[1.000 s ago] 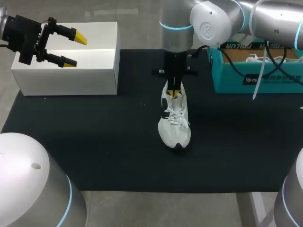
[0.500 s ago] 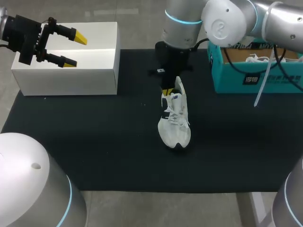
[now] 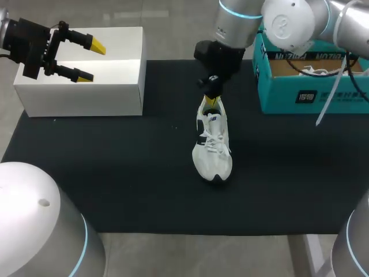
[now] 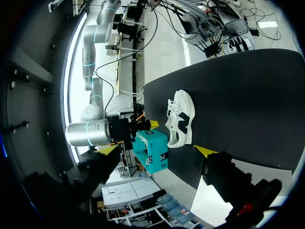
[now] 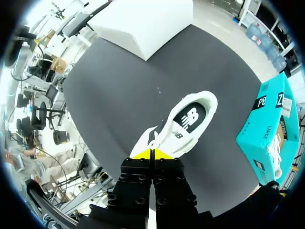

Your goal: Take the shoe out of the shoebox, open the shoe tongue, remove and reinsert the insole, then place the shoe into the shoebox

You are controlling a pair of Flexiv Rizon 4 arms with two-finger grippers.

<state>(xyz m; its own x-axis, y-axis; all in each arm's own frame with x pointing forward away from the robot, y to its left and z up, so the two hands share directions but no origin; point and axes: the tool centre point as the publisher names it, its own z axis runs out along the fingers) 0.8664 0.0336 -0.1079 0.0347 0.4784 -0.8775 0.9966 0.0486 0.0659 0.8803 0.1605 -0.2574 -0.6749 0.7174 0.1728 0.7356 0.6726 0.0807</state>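
The white shoe (image 3: 212, 147) lies on the black mat (image 3: 115, 173) with its toe toward the front edge. Its dark insole (image 5: 189, 118) shows through the opening in the right wrist view. My right gripper (image 3: 212, 103) hangs tilted just above the shoe's heel end, its yellow tips (image 5: 152, 153) shut together with nothing seen between them. The teal shoebox (image 3: 311, 92) stands open at the back right, beside the right arm. Far left, my left gripper (image 3: 91, 61) hovers open over the white box (image 3: 86, 98); the shoe (image 4: 182, 119) lies well ahead of it.
The white box sits at the mat's back left corner. White laces (image 3: 314, 71) show inside the teal shoebox (image 5: 267, 133). Bare mat stretches around the shoe on both sides and toward the front edge.
My right gripper has lifted out of the shoe's opening, and its arm has swung up and to the right. The shoe stays in place. The left arm has not moved.
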